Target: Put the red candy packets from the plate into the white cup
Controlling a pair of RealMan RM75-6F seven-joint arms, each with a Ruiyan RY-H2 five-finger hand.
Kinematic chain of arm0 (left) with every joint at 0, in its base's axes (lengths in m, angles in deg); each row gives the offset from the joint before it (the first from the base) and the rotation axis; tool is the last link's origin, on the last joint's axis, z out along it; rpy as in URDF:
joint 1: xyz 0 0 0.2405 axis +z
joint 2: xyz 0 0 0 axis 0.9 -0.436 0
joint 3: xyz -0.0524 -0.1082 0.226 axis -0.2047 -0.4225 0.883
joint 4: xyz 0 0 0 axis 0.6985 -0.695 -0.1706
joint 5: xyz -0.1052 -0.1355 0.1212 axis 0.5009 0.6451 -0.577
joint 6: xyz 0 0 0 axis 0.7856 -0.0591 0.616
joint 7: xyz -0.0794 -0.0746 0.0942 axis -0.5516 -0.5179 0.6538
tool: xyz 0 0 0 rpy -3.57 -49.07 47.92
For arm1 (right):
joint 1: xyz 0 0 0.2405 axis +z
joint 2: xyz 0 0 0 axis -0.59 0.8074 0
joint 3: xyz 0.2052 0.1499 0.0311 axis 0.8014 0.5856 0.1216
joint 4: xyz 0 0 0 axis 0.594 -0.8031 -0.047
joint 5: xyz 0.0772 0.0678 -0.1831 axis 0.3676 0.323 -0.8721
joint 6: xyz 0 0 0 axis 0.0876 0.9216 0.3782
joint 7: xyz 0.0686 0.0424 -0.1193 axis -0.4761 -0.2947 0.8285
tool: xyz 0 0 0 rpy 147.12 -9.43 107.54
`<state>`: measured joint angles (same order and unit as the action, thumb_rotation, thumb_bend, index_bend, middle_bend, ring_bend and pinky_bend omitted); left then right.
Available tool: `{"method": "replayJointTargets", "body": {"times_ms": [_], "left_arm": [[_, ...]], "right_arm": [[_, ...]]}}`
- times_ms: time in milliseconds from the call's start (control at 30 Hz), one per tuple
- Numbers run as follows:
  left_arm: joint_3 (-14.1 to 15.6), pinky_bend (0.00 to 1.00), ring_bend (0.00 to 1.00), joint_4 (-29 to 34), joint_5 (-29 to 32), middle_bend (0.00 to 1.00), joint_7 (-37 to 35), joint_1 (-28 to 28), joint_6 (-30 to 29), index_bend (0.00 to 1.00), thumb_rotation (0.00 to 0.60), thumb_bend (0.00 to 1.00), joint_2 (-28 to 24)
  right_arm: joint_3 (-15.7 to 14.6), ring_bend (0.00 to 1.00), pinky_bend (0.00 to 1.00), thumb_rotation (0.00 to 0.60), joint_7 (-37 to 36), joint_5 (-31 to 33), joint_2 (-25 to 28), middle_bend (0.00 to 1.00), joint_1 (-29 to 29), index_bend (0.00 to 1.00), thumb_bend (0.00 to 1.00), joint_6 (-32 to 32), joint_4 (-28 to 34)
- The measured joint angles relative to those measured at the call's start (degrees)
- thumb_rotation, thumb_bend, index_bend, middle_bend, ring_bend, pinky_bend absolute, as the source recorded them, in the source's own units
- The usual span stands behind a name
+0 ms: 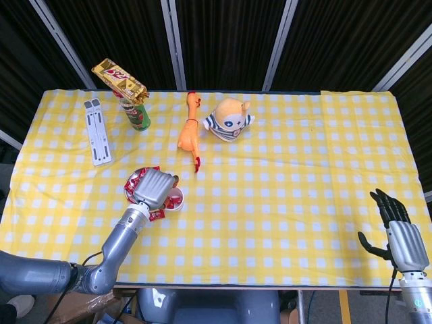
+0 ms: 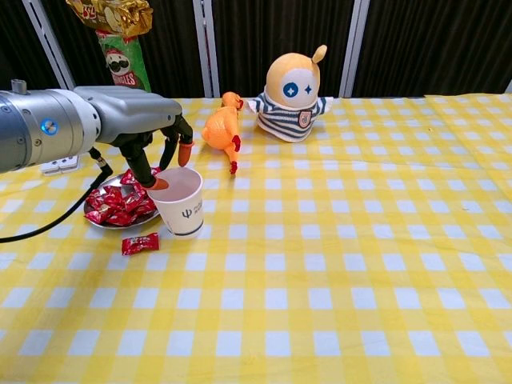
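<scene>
My left hand (image 2: pixel 148 132) hovers just above the white cup (image 2: pixel 180 204) with its fingers spread and nothing held between them. From the head view the hand (image 1: pixel 154 187) covers only the left edge of the cup (image 1: pixel 177 200), and something red shows inside the cup. Left of the cup, the metal plate (image 2: pixel 110 226) carries a pile of red candy packets (image 2: pixel 118 204). One loose red packet (image 2: pixel 140 243) lies on the cloth in front of the plate. My right hand (image 1: pixel 398 229) is held up far off at the table's front right edge, fingers apart and empty.
Behind the plate stands a green chips can (image 2: pixel 120 68) with a gold snack bar (image 1: pixel 120 81) on top. A rubber chicken (image 2: pixel 220 128) and a round plush doll (image 2: pixel 294 96) lie further back. A white stand (image 1: pixel 98 131) is at the back left.
</scene>
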<state>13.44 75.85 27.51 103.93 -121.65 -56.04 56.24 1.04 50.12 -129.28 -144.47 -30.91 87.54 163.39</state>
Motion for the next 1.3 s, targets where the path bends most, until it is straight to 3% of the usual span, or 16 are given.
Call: {"method": "replayJointTargets", "body": {"times_ms": [300, 467, 800, 1100, 1300], "left_arm": [[-0.07, 0.91, 0.87, 0.73, -0.67, 0.41, -1.46, 0.3, -0.95, 0.33, 0.6, 0.3, -0.98], [-0.64, 0.91, 0.87, 0.43, -0.41, 0.35, -2.4, 0.79, -1.8, 0.28, 0.6, 0.24, -2.5], [1.2, 0.91, 0.87, -2.79, 5.55, 0.29, -1.46, 1.55, 0.35, 0.22, 0.6, 0.2, -5.63], [3.72, 0.91, 0.87, -7.39, 8.9, 0.29, -0.49, 1.59, 3.38, 0.23, 0.6, 0.2, -3.96], [3.75, 0.91, 0.87, -10.73, 9.66, 0.22, -0.94, 1.59, 3.65, 0.16, 0.6, 0.2, -2.01]], "right_arm": [[-0.04, 0.0, 0.0, 0.6, -0.14, -0.17, 0.05, 0.0, -0.08, 0.0, 0.41, 0.2, -0.08], [0.0, 0.0, 0.0, 0.6, -0.26, -0.07, 0.08, 0.0, -0.1, 0.0, 0.41, 0.2, -0.09], [0.03, 0.0, 0.0, 0.6, -0.08, -0.07, -0.02, 0.0, 0.1, 0.0, 0.41, -0.08, -0.14], [0.05, 0.0, 0.0, 0.6, 0.11, 0.18, -0.1, 0.0, 0.09, 0.0, 0.41, -0.18, -0.07], [0.05, 0.0, 0.0, 0.6, 0.02, 0.26, -0.08, 0.0, 0.08, 0.0, 0.41, -0.22, -0.03]]}}
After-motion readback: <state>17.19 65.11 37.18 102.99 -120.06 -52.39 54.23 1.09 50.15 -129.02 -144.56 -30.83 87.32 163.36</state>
